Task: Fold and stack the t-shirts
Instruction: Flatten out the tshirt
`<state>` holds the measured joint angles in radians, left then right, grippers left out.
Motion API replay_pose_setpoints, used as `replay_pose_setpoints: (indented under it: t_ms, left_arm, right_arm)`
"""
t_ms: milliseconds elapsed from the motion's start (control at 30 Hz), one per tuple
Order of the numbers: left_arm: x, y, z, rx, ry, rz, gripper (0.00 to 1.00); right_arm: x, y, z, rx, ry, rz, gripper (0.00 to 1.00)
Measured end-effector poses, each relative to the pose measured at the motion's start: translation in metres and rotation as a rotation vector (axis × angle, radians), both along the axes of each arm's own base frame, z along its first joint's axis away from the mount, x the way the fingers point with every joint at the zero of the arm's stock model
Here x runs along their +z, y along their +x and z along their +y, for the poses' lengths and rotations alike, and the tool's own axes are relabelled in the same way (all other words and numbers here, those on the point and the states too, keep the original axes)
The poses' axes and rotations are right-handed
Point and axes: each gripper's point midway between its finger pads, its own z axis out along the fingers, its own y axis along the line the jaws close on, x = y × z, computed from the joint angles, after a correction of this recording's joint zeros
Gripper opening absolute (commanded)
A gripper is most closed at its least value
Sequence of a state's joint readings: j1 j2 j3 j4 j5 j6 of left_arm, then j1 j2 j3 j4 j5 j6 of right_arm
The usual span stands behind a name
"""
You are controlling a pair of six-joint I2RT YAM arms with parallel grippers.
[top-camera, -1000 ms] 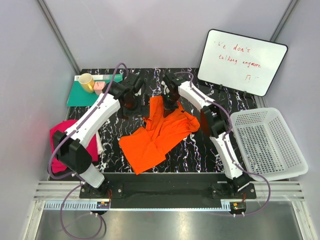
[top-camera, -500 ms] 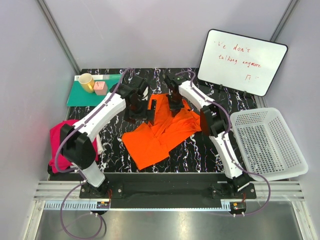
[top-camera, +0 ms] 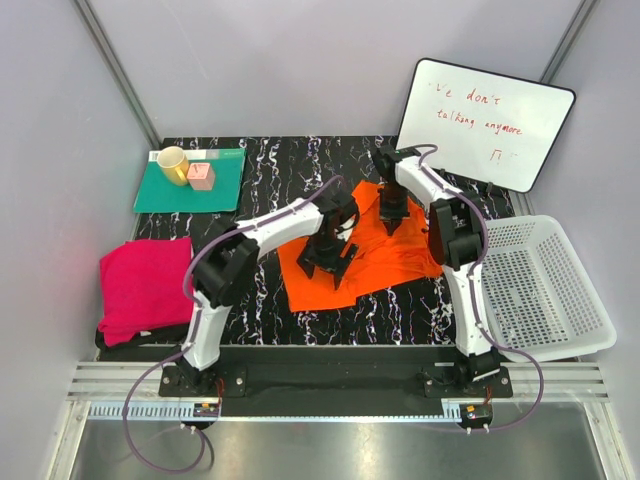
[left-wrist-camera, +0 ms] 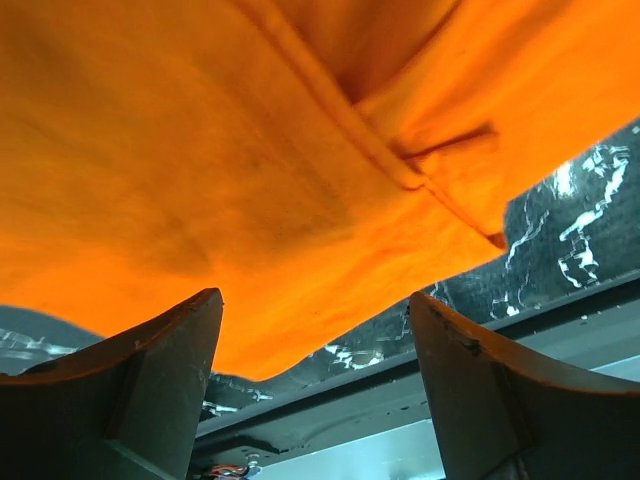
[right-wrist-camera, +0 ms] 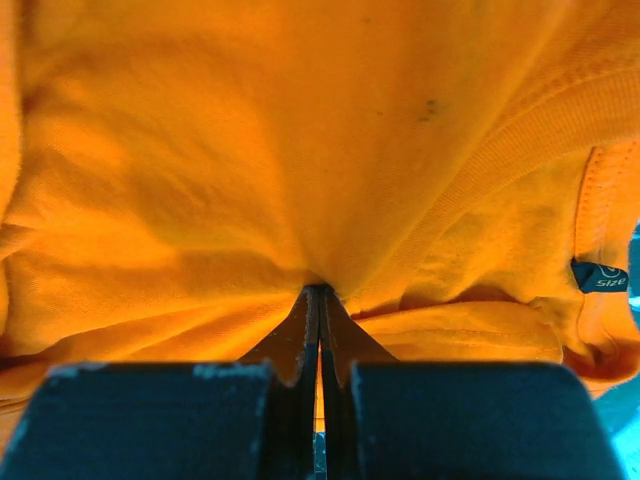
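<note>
The orange t-shirt (top-camera: 370, 250) lies partly spread on the black marbled table, right of centre. My right gripper (top-camera: 391, 218) is shut on a pinch of its cloth (right-wrist-camera: 300, 200) in the shirt's right part. My left gripper (top-camera: 328, 262) is open over the shirt's near left part, its two fingers spread with nothing between them; the orange cloth (left-wrist-camera: 250, 150) fills the view above them. The magenta-pink t-shirt (top-camera: 145, 285) lies folded at the table's left edge, away from both grippers.
A teal-green mat (top-camera: 190, 185) at the back left carries a yellow mug (top-camera: 173, 163) and a small pink block (top-camera: 201, 176). A whiteboard (top-camera: 485, 120) leans at the back right. A white perforated basket (top-camera: 535, 285) stands at the right edge.
Both arms have moved right, the right one dragging the orange shirt right and spreading it flatter. My left gripper has begun to close and swung toward the near side.
</note>
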<state>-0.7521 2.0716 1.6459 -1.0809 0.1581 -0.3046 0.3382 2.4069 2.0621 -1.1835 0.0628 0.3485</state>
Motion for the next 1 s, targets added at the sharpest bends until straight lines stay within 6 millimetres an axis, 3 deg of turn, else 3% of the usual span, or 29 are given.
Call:
replay_pose_setpoints:
  t_ms: [67, 133, 200, 367, 400, 467, 533, 733, 900, 1000]
  left_arm:
    - [-0.007, 0.0, -0.005, -0.015, 0.006, 0.013, 0.6]
    - [-0.011, 0.002, -0.009, -0.025, 0.006, 0.014, 0.23]
    - [-0.013, 0.005, -0.012, -0.032, 0.002, 0.012, 0.0]
    - [-0.015, 0.008, -0.012, -0.034, 0.011, 0.001, 0.01]
    - [-0.015, 0.009, -0.012, -0.033, 0.014, -0.002, 0.09]
    - [-0.015, 0.01, -0.011, -0.035, 0.019, -0.008, 0.42]
    - [-0.015, 0.01, -0.01, -0.036, 0.021, -0.01, 0.62]
    - [-0.007, 0.017, -0.018, -0.029, -0.003, -0.033, 0.67]
    - [0.009, 0.032, -0.04, -0.038, -0.069, -0.084, 0.67]
    - [0.008, 0.037, -0.053, -0.048, -0.089, -0.091, 0.65]
  right_arm:
    - [0.0, -0.002, -0.01, -0.016, -0.014, 0.006, 0.0]
    - [0.0, -0.003, -0.018, -0.028, -0.029, 0.008, 0.0]
    - [0.0, -0.004, -0.02, -0.03, -0.035, 0.007, 0.0]
    - [0.0, -0.004, -0.021, -0.03, -0.039, -0.002, 0.0]
    - [0.0, -0.004, -0.021, -0.03, -0.039, -0.002, 0.0]
    - [0.0, -0.004, -0.021, -0.03, -0.038, -0.004, 0.0]
    - [0.0, -0.004, -0.021, -0.03, -0.037, -0.008, 0.0]
    - [0.0, -0.004, -0.021, -0.03, -0.033, -0.018, 0.0]
    - [0.0, -0.004, -0.021, -0.03, -0.03, -0.029, 0.0]
    - [0.0, -0.004, -0.021, -0.03, -0.028, -0.033, 0.0]
